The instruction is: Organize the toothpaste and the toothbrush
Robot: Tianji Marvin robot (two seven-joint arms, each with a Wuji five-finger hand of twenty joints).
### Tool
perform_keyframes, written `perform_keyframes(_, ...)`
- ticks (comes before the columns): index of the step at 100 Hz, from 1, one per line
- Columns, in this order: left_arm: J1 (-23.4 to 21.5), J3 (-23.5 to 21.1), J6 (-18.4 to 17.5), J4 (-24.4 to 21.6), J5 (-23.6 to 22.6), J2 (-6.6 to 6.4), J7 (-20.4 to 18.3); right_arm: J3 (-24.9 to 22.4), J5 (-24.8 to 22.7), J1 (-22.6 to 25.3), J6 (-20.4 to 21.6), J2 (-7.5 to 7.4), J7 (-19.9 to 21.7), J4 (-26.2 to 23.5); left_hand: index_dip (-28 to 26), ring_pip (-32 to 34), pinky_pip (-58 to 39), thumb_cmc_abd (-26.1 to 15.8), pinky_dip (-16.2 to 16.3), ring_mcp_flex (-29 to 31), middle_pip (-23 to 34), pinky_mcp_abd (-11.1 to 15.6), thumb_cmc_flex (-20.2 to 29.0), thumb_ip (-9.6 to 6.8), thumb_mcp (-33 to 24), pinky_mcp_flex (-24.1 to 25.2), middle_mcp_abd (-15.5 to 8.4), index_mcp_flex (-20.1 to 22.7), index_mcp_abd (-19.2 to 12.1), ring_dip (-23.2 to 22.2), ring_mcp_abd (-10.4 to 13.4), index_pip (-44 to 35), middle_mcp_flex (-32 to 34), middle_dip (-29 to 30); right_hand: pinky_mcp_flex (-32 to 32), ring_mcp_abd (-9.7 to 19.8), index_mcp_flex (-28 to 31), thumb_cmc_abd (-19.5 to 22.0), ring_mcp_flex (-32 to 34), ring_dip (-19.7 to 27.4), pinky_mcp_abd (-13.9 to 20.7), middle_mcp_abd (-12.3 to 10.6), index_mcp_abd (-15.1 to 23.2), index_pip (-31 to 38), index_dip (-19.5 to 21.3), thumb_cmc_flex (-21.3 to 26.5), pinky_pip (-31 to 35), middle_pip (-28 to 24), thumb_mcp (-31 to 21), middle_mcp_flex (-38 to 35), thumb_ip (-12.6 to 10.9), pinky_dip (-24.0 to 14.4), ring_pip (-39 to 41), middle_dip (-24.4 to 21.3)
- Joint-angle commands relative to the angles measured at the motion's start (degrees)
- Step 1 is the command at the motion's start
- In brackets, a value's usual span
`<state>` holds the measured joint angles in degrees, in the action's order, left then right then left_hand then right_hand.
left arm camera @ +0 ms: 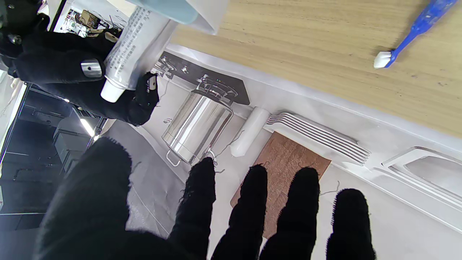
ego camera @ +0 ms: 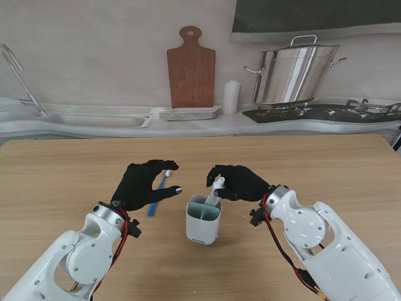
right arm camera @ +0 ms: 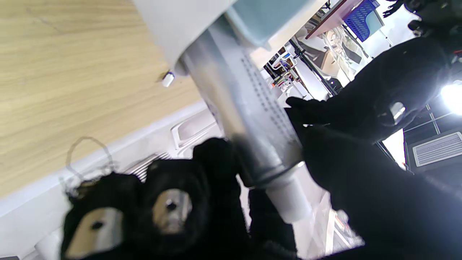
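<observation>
The right hand (ego camera: 238, 182) is wrapped around the cap end of the toothpaste tube (ego camera: 215, 192), thumb on one side and fingers on the other, with the tube's lower end already down inside the white holder (ego camera: 203, 219). The tube leans a little, cap up and tilted toward the far side. The holder stands on the wooden table (ego camera: 62, 175) near the middle, just in front of the robot, and a divider splits its top into compartments; the tube sits in the back one.

The left hand (ego camera: 143, 183) hovers over the table with fingers spread apart and curved, holding nothing. The blue toothbrush (ego camera: 159, 193) lies flat on the table right under that hand, white bristle head pointing to the far side, just left of the holder and not touching it.
</observation>
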<state>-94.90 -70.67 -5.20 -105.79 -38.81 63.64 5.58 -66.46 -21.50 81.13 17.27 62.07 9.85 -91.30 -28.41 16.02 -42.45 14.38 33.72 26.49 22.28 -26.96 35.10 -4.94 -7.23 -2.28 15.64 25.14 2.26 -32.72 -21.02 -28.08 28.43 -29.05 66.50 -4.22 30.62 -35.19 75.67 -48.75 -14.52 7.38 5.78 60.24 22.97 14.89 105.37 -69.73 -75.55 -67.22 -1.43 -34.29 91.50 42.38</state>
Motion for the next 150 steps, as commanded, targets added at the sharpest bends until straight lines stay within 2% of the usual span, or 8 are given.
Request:
perform_keyframes(1, -0.16, 0.03, -0.13, -0.64, 0.07, 0.10, -0.99, -0.12, -0.37, 0.79, 0.37, -0.09, 0.74, -0.23, -0.36, -0.28, -0.38, -0.81, -0.47, 0.85, -0.67, -0.62, 0.58, 0.24, -0.80, 0.19, -0.70, 0.92, -1.33, 0.13, 0.34, 0.00, 1.36, 2.24, 0.13, 1.17, -2.13, 0.65, -0.49, 0.65, 0.23, 3.76, -0.47, -0.18, 0.34, -3.06, 2.18, -1.37, 1.02, -0.22, -1.65, 0.40, -0.54, 0.23)
perform_keyframes(31, -0.04, 0.15, -0.18, -0.54, 0.13, 0.07, -1.14, -0.77, -0.21, 1.45, 1.36, -0.17, 0.79, 0.43, -0.37, -0.24, -0.41, -0.82, -0.48, 0.93, -0.68, -0.60, 0.57, 0.22, -0.83, 0.18, -0.70, 0.91, -1.36, 0.11, 0.37, -0.02, 1.35, 2.25, -0.01, 0.85, -2.35, 0.47, -0.52, 0.92, -0.21, 3.92, -0.56, -0.27, 0.85, -3.81, 1.65, -1.18, 1.69, 0.29, -1.07, 0.66, -1.15, 0.06)
perform_keyframes(34, -0.02, 0.17, -0.19, -0.52, 0.14, 0.07, -1.16, -0.84, -0.17, 1.52, 1.46, -0.19, 0.83, 0.50, -0.37, -0.26, -0.41, -0.79, -0.48, 0.88, -0.67, -0.59, 0.59, 0.22, -0.84, 0.19, -0.75, 0.90, -1.42, 0.11, 0.41, -0.01, 1.35, 2.24, -0.03, 0.79, -2.42, 0.43, -0.51, 0.96, -0.35, 4.82, -0.64, -0.34, 0.92, -3.83, 1.54, -1.02, 1.75, 0.59, -0.97, 0.73, -1.22, -0.01)
perform_keyframes(44, 0.07, 0.24, -0.21, -0.45, 0.22, 0.07, -1.23, -1.03, -0.02, 1.80, 1.62, -0.17, 0.76, 0.62, -0.37, -0.26, -0.41, -0.86, -0.49, 0.88, -0.70, -0.54, 0.51, 0.24, -0.80, 0.19, -0.72, 0.88, -1.33, 0.11, 0.38, -0.01, 1.31, 2.25, -0.06, 0.64, -2.50, 0.29, -0.52, 1.05, -0.55, 5.29, -0.76, -0.43, 1.08, -3.90, 1.41, -0.92, 1.74, 0.71, -0.75, 0.82, -1.41, -0.11)
perform_keyframes(103, 0.25, 0.40, -0.22, -0.32, 0.27, 0.05, -1.39, -0.99, 0.32, 3.06, 3.57, -0.21, 0.37, 0.00, -0.39, -0.25, -0.41, -0.88, -0.53, 1.00, -0.68, -0.53, 0.56, 0.25, -0.72, 0.18, -0.80, 0.93, -1.48, 0.11, 0.42, -0.02, 1.39, 2.26, -0.17, 0.17, -3.21, 0.35, -0.53, 1.32, -1.27, 5.23, -2.10, -0.61, 1.29, -4.25, 0.92, -0.71, 1.99, 1.16, -0.37, 1.14, -1.94, -0.29)
perform_keyframes(150, 0.29, 0.44, -0.35, -0.26, 0.21, 0.00, -1.54, -1.17, 0.43, 3.41, 4.43, -0.18, -0.01, 0.14, -0.41, -0.24, -0.38, -0.98, -0.56, 1.02, -0.67, -0.56, 0.59, 0.25, -0.72, 0.20, -0.81, 0.95, -1.49, 0.09, 0.42, -0.01, 1.39, 2.25, -0.80, -1.72, -8.58, -1.00, -0.62, 2.66, -3.33, 5.24, -6.20, -1.16, 1.00, -5.67, -1.40, 0.48, 3.43, 3.50, 0.49, 2.29, -4.91, -1.30)
